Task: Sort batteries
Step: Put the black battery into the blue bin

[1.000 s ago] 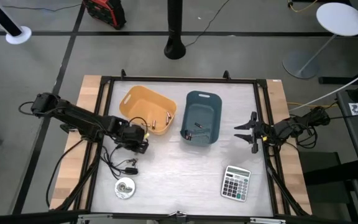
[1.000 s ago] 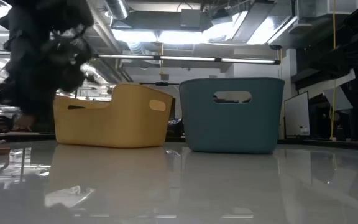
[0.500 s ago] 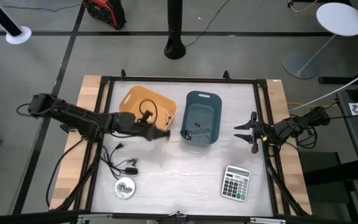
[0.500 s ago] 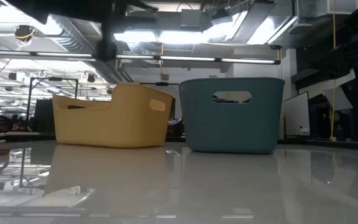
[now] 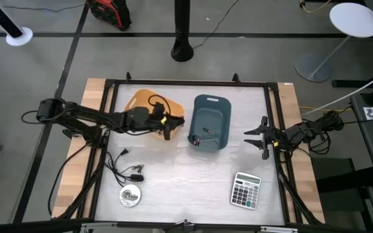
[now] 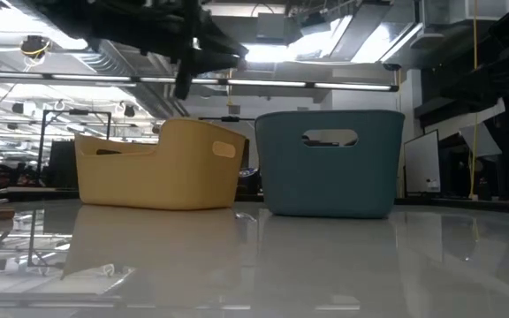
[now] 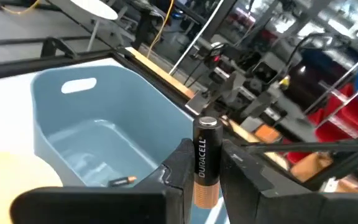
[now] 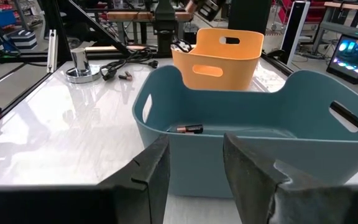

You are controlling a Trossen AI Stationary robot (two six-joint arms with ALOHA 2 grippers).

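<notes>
My left gripper [image 5: 168,128] hovers over the right rim of the yellow bin [image 5: 144,103], close to the blue bin [image 5: 210,123], and is shut on a dark battery with a coppery end [image 7: 205,155]. In the low view it hangs above the yellow bin [image 6: 189,69]. Another dark, coppery-ended battery [image 8: 189,129] lies on the blue bin's floor [image 7: 122,180]. My right gripper [image 5: 254,137] waits, open, at the table's right side, its fingers [image 8: 194,168] pointing at the blue bin. My left gripper pinches the battery between its two fingers, on the dark middle of its body [image 7: 202,163]. The battery lies across the fingers, its silvery cap [image 7: 206,123] sticking out on one side and its coppery end [image 7: 204,193] on the other. It is lifted clear of both bins.
A calculator [image 5: 245,190] lies near the table's near right corner. A thin black cable [image 5: 123,167] and a round silver disc [image 5: 129,195] lie near the left side. Bare white table top [image 5: 186,178] stretches between them, in front of the bins.
My left gripper has risen from the table just in front of the yellow bin and swung toward the far right, over the yellow bin's right rim, toward the blue bin. The right arm has kept still.
</notes>
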